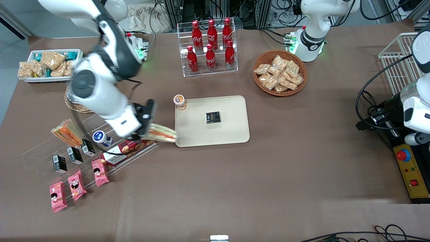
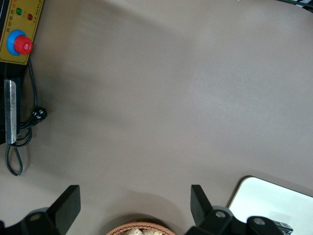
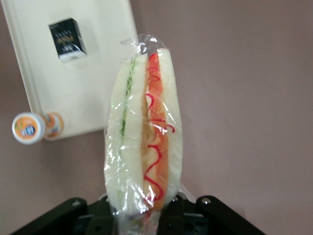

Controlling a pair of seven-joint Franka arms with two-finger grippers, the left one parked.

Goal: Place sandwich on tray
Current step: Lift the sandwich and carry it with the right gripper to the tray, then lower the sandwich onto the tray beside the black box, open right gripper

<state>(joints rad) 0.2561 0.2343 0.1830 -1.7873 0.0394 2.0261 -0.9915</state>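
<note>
My right gripper (image 1: 143, 131) is shut on the sandwich (image 1: 163, 133), a clear-wrapped wedge with white bread and red-orange filling. It holds it above the table, with the sandwich's tip at the tray's edge nearest the working arm. In the right wrist view the sandwich (image 3: 144, 132) sticks out from between the fingers, its tip over the tray's corner (image 3: 110, 63). The cream-beige tray (image 1: 231, 127) lies mid-table. A small black pack (image 1: 212, 117) lies on it and an orange-capped bottle (image 1: 179, 101) stands at its corner.
A clear tiered rack (image 1: 40, 158) with a striped orange sandwich (image 1: 66, 133), small black boxes, a blue-capped cup and pink packs lies under the arm. A cola bottle rack (image 1: 210, 47), a snack basket (image 1: 280, 72) and a white snack bin (image 1: 47, 64) stand farther from the camera.
</note>
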